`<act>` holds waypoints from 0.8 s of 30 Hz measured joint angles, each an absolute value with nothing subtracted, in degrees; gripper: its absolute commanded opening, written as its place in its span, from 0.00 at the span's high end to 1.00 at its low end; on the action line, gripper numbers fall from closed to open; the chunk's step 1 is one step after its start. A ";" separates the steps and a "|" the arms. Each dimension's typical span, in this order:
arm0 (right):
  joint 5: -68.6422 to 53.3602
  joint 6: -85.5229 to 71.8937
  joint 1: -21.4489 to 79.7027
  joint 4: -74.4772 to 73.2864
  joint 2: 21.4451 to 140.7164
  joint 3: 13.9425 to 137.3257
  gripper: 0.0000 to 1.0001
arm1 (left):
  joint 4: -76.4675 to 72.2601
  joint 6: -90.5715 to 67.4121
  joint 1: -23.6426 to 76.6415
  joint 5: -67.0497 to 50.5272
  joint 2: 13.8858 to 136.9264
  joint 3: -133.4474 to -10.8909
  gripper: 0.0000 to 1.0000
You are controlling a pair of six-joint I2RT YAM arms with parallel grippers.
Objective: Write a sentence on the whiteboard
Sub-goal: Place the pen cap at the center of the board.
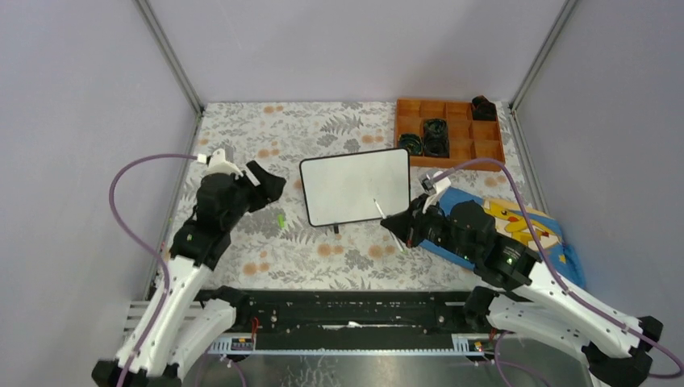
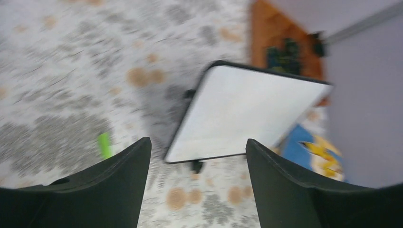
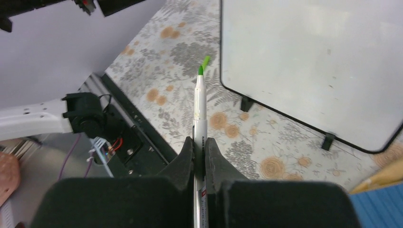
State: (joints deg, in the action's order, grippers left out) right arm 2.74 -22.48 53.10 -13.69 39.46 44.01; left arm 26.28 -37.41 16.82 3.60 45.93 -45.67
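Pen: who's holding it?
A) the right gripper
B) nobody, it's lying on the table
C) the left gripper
A: the right gripper is shut on the pen, while the left gripper is open and empty.

Motion blur smears the whiteboard (image 2: 247,114) in the left wrist view.

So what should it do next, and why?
Probably pass the marker in the right gripper to the left gripper. The marker is uncapped and clamped tight, the board looks blank, and the tip is not yet touching it. The left gripper is open and empty.
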 measured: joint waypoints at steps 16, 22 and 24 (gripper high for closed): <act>-18.04 -27.00 53.08 7.31 48.05 45.60 1.00 | -16.95 -54.13 23.75 -39.79 41.95 -35.16 0.19; -20.29 -30.06 53.08 12.60 51.66 45.80 1.00 | -20.10 -51.90 31.14 -40.60 43.13 -36.82 0.19; -20.69 -31.00 53.08 13.82 52.73 45.80 1.00 | -20.40 -51.20 32.05 -40.29 43.79 -36.84 0.19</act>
State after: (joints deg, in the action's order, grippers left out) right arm -20.69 -31.00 53.08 13.82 52.73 45.80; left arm -20.40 -51.20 32.05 -40.29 43.79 -36.84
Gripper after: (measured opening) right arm 0.049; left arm 0.809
